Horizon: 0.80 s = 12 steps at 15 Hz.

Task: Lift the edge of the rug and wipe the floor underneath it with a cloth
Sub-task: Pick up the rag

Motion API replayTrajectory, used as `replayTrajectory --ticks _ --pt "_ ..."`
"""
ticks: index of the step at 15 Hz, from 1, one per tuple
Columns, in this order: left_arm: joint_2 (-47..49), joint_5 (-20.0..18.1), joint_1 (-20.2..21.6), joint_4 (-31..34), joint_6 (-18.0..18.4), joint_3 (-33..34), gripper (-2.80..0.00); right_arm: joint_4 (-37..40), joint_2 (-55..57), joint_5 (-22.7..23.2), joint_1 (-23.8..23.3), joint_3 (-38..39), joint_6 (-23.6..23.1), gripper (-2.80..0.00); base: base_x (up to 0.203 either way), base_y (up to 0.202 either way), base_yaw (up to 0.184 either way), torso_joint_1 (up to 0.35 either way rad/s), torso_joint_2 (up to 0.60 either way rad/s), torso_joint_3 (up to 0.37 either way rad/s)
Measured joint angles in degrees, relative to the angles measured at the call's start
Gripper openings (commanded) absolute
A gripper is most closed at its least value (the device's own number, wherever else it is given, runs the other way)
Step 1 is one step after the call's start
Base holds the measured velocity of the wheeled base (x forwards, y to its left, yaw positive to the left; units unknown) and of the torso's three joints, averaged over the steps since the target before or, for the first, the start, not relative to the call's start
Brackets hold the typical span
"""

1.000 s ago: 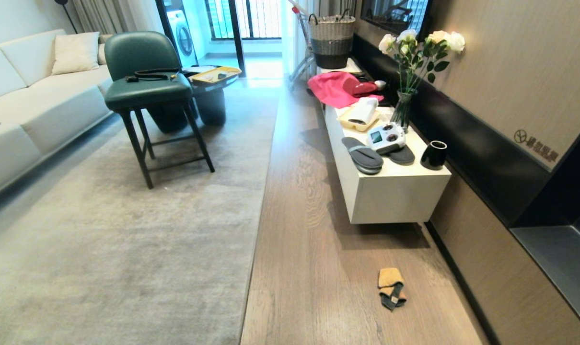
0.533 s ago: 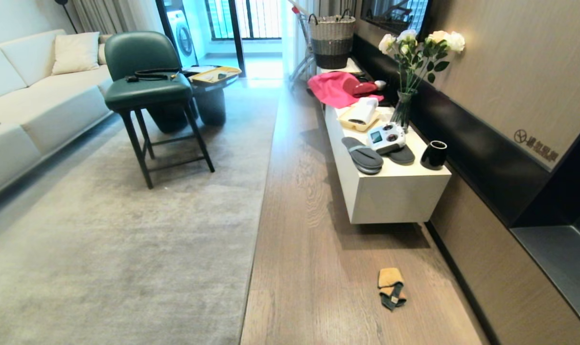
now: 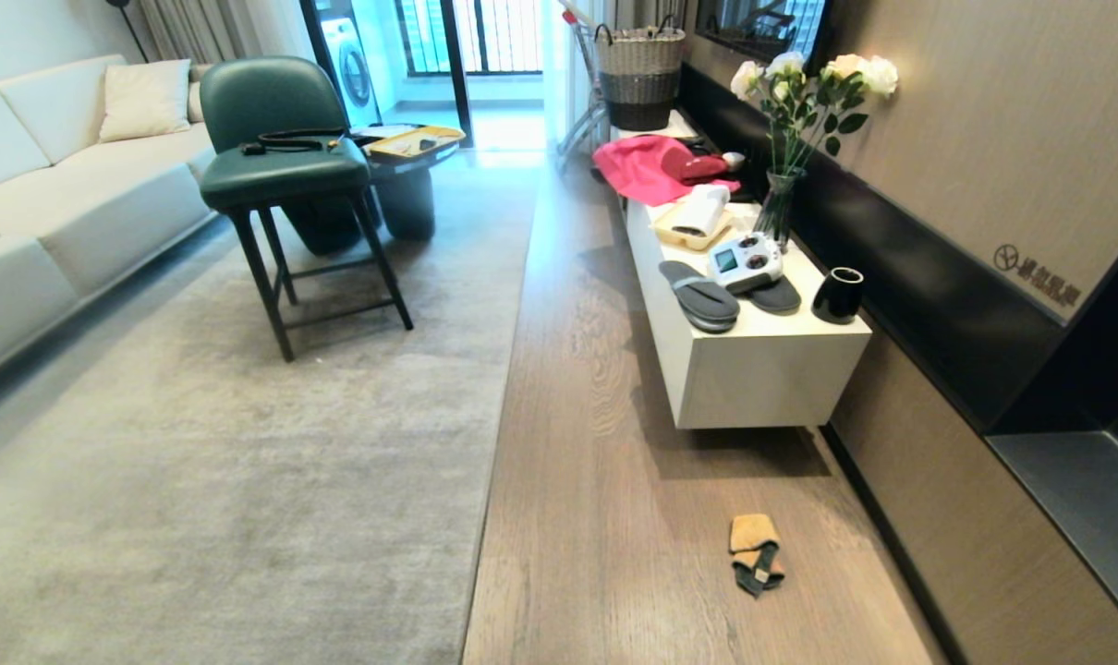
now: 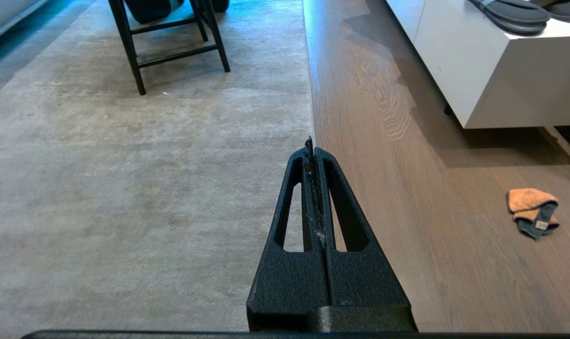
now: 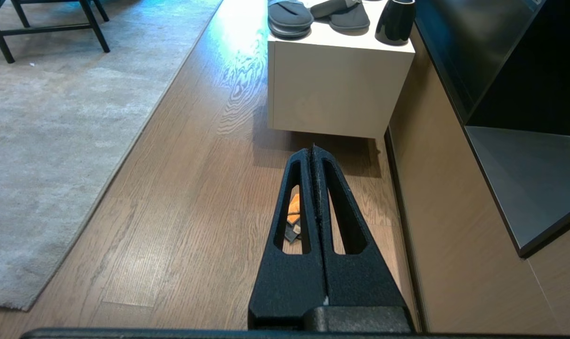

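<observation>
A: What has changed?
B: Only a slight shift of the head view; nothing else moved.
A: And the fingers?
B: Left gripper (image 4: 314, 149) and right gripper (image 5: 312, 149) are closed, empty. The cloth (image 5: 294, 205) lies on the floor (image 5: 186, 226) beyond the right fingers (image 5: 325, 188); the rug edge (image 4: 309, 113) is ahead of the left fingers (image 4: 304, 188), untouched.

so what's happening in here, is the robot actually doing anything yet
Not yet. Both grippers, left and right, are shut, empty and off the ground. The cloth lies crumpled on the floor near the white cabinet, apart from the rug edge, which lies flat.
</observation>
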Motion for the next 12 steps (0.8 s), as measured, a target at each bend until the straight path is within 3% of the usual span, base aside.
replayTrajectory --ticks 12 --pt "0.0 0.0 0.0 0.0 0.0 0.0 -2.80 0.0 0.0 0.0 0.0 0.0 0.0 -2.80 0.000 0.000 0.000 0.000 0.00 0.000"
